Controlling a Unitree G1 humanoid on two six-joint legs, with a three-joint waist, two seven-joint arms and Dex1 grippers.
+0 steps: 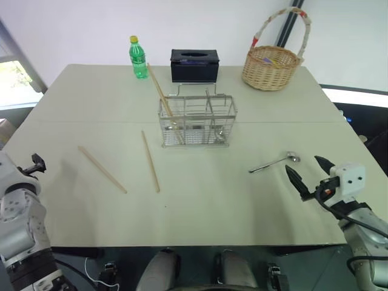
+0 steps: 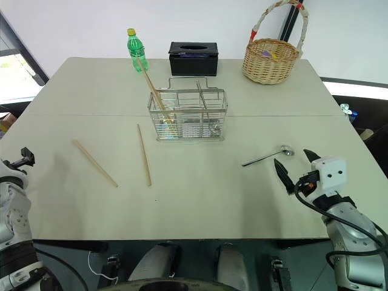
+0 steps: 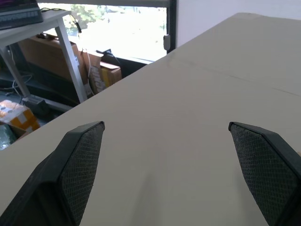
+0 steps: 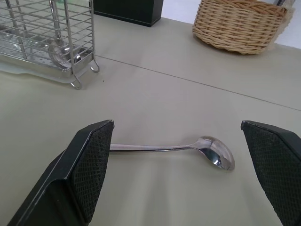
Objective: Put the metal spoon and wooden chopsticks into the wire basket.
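Right gripper (image 2: pixel 294 171): held low over the table (image 2: pixel 200 212) with its black fingers spread wide and nothing between them; it is lined up on the metal spoon (image 2: pixel 267 156), which lies just beyond the fingertips toward 11 o'clock, apparently so that a short reach would bracket the handle.

Left gripper (image 3: pixel 164 174): also spread wide and empty, parked over bare tabletop near the table's 9 o'clock edge, well apart from every utensil (a waiting pose, by the look of it).

Metal spoon: small, bright silver, flat on the table at about 4 o'clock from the wire basket (image 2: pixel 187 117); the thin straight handle points back toward the basket and the small round bowl lies at the far end, hollow side up.

Wooden chopsticks: pale tan, long and thin. Two are seen loose on the table at roughly 7 and 8 o'clock from the basket, one (image 2: pixel 143 154) near it and one (image 2: pixel 94 162) further out, neither touching the other. Another stick (image 2: pixel 151 85) is already stood in the basket's 9 o'clock compartment, leaning out over the rim toward the green bottle (image 2: pixel 135 47).

Wire basket: silver mesh caddy with dividers, upright mid-table, the black tissue box (image 2: pixel 193 58) behind it at 12 o'clock.

Progress: judged part done; the spoon is the likely next pick.
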